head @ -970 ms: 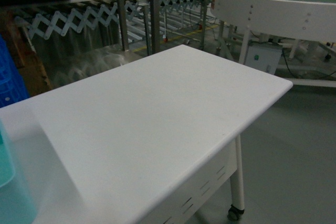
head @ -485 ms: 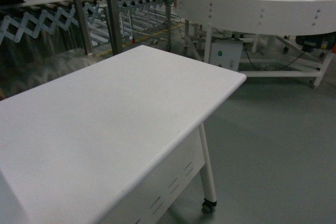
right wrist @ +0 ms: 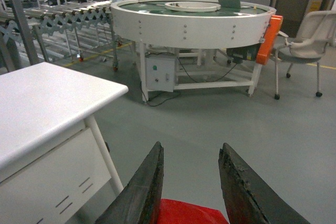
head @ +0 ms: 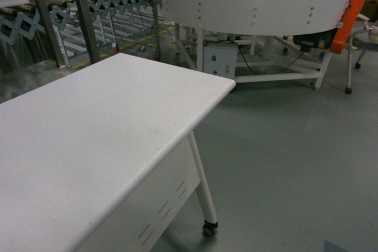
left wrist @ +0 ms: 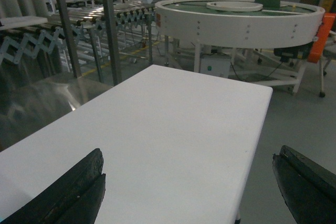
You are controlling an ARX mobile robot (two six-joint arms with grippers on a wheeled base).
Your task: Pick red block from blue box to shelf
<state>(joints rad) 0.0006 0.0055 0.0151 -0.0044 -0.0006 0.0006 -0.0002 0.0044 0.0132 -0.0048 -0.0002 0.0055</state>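
Red block [right wrist: 186, 212] sits low between the right gripper [right wrist: 191, 192] fingers in the right wrist view, its bright plastic filling the gap at the frame's bottom edge; both dark fingers [right wrist: 144, 192] press against its sides, so the jaws are clamped on it, above bare grey floor [right wrist: 210, 119].

Largest in the scene is the white round conveyor table [head: 254, 4], standing on white legs with an orange panel [head: 342, 16] at its right end and a small white control cabinet [head: 220, 60] beneath it. Nearer, the white-topped table [head: 88, 134] runs across the left of the head view, one caster [head: 208, 228] visible under its corner leg. Behind it stand steel uprights [head: 82, 10] and an extending roller conveyor [head: 112, 1].

A grey-white office chair [right wrist: 310, 38] sits right of the round table in the right wrist view.

The left gripper [left wrist: 184, 187] hangs over the white table top, its two dark fingers [left wrist: 73, 192] set wide apart with nothing between them.

Neither the box nor either arm shows in the head view.
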